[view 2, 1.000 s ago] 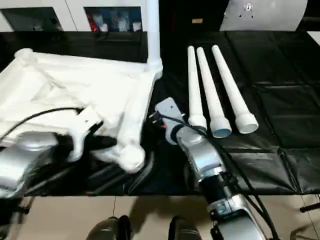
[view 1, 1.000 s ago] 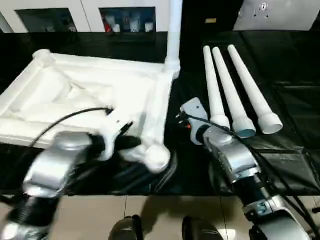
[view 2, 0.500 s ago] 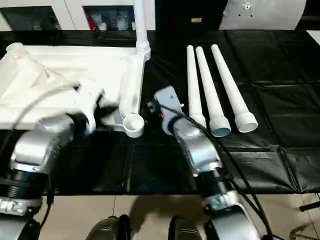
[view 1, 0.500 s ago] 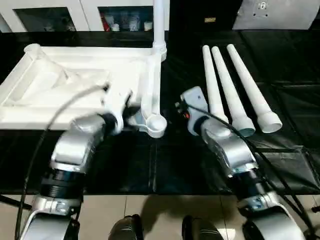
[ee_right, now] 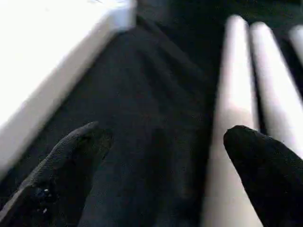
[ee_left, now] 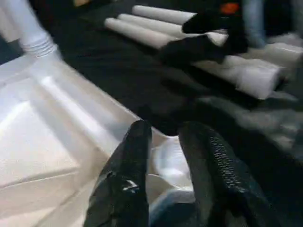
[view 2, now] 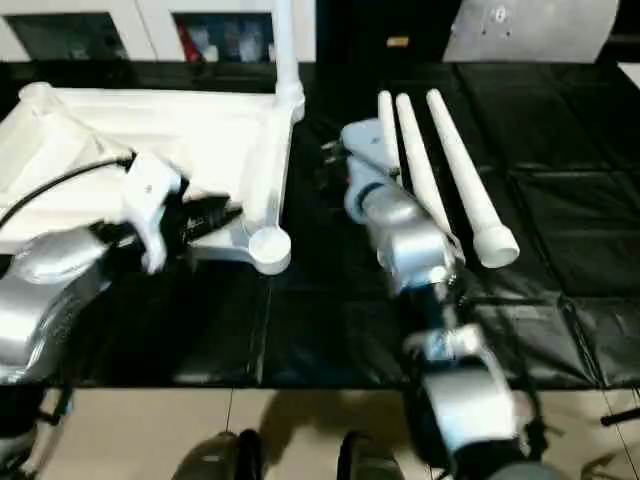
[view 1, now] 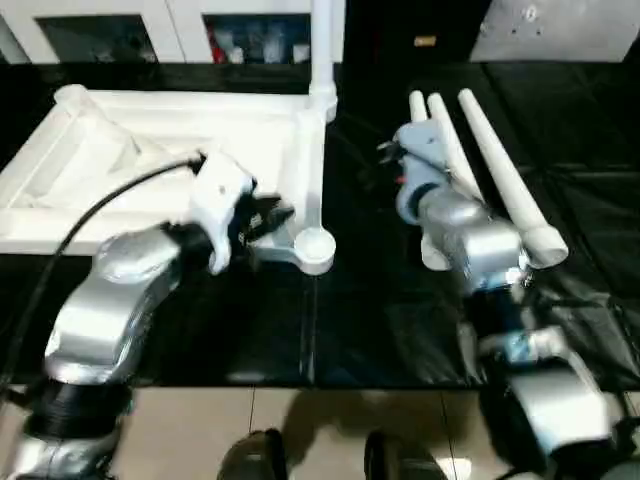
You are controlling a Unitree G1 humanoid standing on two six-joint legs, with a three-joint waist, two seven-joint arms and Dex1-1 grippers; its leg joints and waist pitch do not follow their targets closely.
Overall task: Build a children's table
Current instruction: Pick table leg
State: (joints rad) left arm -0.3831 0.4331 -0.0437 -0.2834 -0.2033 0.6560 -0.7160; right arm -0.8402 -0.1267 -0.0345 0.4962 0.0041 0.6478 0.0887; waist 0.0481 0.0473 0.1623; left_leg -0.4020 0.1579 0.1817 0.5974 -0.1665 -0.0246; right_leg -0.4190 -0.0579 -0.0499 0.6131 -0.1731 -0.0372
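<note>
The children's table top (view 1: pixel 150 160) lies upside down on the left, white and ribbed. One leg (view 1: pixel 322 50) stands upright in its far right corner socket. My left gripper (view 1: pixel 278 215) is at the near right corner socket (view 1: pixel 315 245); its fingers (ee_left: pixel 137 142) stand a little apart over the socket's rim, gripping nothing. Three loose legs (view 1: pixel 497 160) lie side by side on the right. My right gripper (view 1: pixel 392 165) hovers open just left of them, about halfway along the nearest leg (ee_right: pixel 232 94), which runs beside one finger.
Black cloth (view 1: pixel 380 320) covers the worktable, whose front edge runs across the lower part of the eye views, with tiled floor below. A white cabinet with glass doors (view 1: pixel 250 30) stands behind. A grey panel (view 1: pixel 560 25) is at the back right.
The table top, tilted up a second ago, now lies flat. My left gripper's fingers have parted at the corner socket. My right arm has reached forward along the loose legs.
</note>
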